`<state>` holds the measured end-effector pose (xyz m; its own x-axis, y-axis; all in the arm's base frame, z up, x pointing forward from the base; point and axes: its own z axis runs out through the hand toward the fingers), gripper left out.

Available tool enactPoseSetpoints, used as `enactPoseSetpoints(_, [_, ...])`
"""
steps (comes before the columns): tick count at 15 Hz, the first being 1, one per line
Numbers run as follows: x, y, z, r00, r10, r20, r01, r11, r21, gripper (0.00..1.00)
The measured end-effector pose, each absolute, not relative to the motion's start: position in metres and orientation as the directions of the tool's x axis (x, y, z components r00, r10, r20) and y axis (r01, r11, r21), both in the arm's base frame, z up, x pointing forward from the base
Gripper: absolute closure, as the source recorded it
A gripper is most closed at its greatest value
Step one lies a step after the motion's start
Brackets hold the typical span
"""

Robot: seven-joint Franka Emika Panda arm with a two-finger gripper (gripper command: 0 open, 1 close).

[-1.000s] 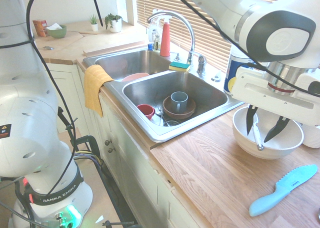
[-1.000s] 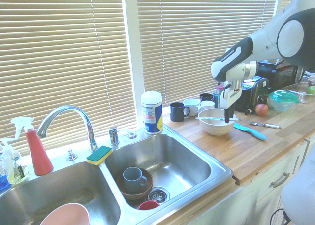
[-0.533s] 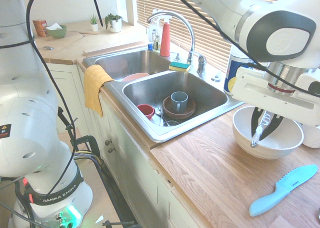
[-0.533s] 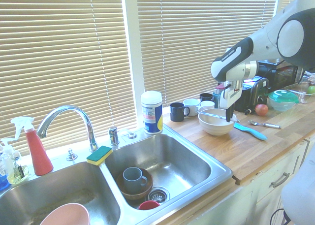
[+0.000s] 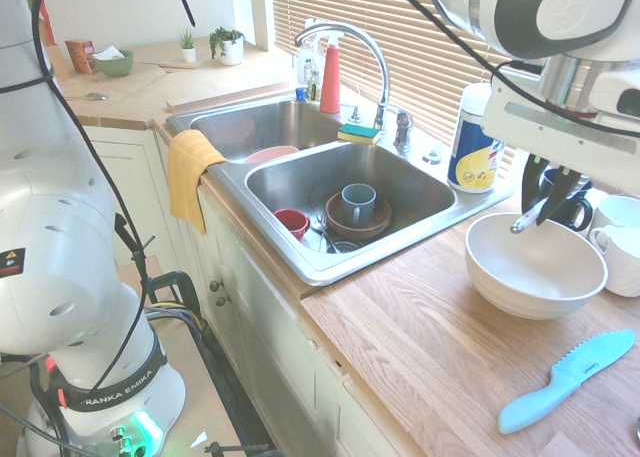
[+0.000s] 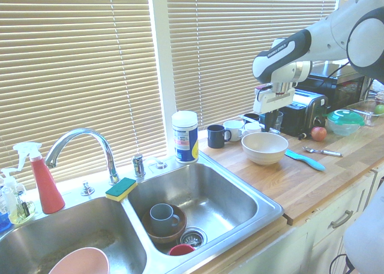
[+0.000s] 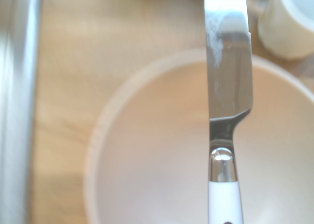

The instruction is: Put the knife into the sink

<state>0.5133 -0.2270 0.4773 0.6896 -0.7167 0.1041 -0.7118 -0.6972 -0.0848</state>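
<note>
My gripper [image 5: 545,205] hangs above the far side of the white bowl [image 5: 535,267], shut on the knife [image 5: 524,221]. The knife slants down out of the fingers towards the bowl and touches nothing. In the wrist view the knife [image 7: 228,87] shows a silver blade and a white handle end, with the bowl [image 7: 157,165] under it. The sink [image 5: 300,192] is the steel double basin to the bowl's left, a good way from the gripper. From the other side, the gripper [image 6: 275,123] is above the bowl [image 6: 264,147], and the sink [image 6: 234,196] lies lower left.
The near basin holds a brown bowl with a grey cup [image 5: 358,205] and a red cup [image 5: 292,222]. A curved faucet [image 5: 350,39] and a wipes canister [image 5: 474,142] stand behind the sink. Mugs [image 5: 615,227] stand past the bowl. A light-blue plastic knife [image 5: 565,379] lies on the wooden counter.
The gripper shut on the knife inside the bowl, then rose with it and shifted back. The knife has left the bowl.
</note>
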Motion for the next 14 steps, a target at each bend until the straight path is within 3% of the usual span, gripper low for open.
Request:
enactPoseSetpoints(5, [0.538, -0.120, 0.476, 0.550, -0.829, 0.100, -0.825, -0.558, -0.090, 1.00])
enactPoseSetpoints(14, [0.528, 0.055, 0.414, 0.574, -0.809, 0.126, -0.803, -0.587, -0.107, 1.00])
